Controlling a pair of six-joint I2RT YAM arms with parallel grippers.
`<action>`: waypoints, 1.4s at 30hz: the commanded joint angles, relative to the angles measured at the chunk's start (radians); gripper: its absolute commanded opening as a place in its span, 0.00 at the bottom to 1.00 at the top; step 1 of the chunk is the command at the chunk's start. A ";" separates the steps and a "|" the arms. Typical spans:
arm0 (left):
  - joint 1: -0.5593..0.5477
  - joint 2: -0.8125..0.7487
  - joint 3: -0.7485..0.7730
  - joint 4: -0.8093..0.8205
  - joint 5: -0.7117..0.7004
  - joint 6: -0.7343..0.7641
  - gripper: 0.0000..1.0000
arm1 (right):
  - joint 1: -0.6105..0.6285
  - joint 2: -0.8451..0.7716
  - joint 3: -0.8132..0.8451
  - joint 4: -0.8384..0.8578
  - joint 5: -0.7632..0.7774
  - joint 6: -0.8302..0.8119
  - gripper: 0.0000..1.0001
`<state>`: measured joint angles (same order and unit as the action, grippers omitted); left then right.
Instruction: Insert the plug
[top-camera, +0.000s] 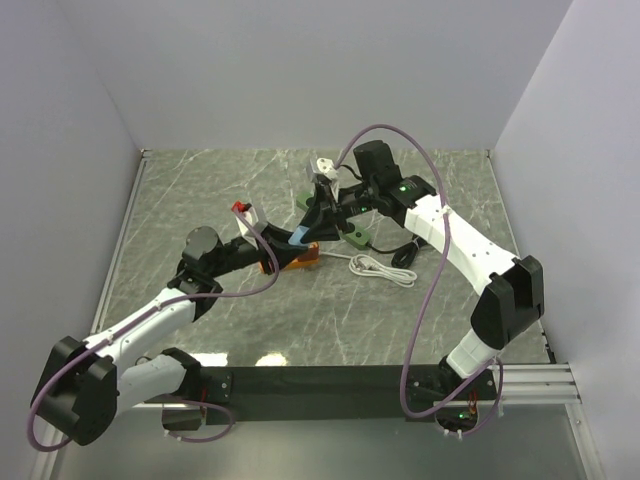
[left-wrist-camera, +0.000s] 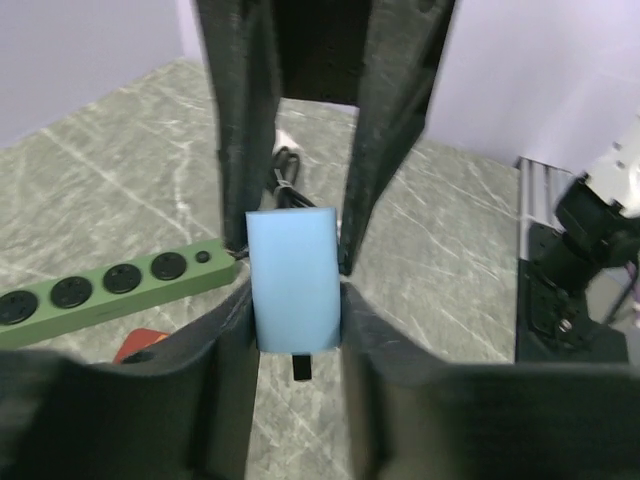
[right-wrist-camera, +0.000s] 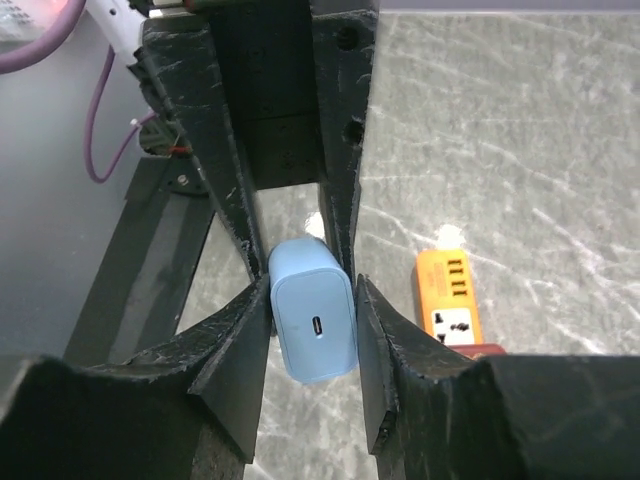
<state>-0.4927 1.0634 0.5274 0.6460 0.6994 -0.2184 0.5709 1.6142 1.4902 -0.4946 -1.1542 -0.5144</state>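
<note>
A light-blue plug adapter (top-camera: 300, 236) hangs above the table between both grippers. In the left wrist view the blue plug (left-wrist-camera: 293, 280) sits between my left gripper's fingers (left-wrist-camera: 296, 345), with a dark prong showing below it. The right gripper's two fingers come down onto its far end. In the right wrist view the plug (right-wrist-camera: 314, 322), USB-C port facing the camera, is pinched in my right gripper (right-wrist-camera: 312, 330), and the left gripper's fingers hold its far end. The orange power strip (right-wrist-camera: 447, 305) lies on the table below, also seen from the top (top-camera: 300, 262).
A green power strip (top-camera: 345, 232) lies behind the grippers, its sockets seen in the left wrist view (left-wrist-camera: 100, 290). A coiled white cable (top-camera: 380, 268) and a black cable (top-camera: 405, 250) lie right of the strips. White walls close the table in on three sides.
</note>
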 joint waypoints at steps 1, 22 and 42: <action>0.000 -0.013 0.016 0.041 -0.105 0.016 0.45 | 0.010 -0.010 -0.021 0.056 0.057 0.019 0.00; 0.092 -0.403 -0.234 -0.164 -0.689 -0.154 1.00 | 0.083 0.392 0.453 -0.266 0.553 -0.102 0.00; 0.258 -0.385 -0.260 -0.155 -0.476 -0.237 1.00 | 0.178 0.526 0.400 -0.303 0.583 -0.225 0.00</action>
<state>-0.2672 0.7052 0.2783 0.4622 0.1745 -0.4145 0.7383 2.1468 1.9041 -0.8108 -0.6086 -0.7097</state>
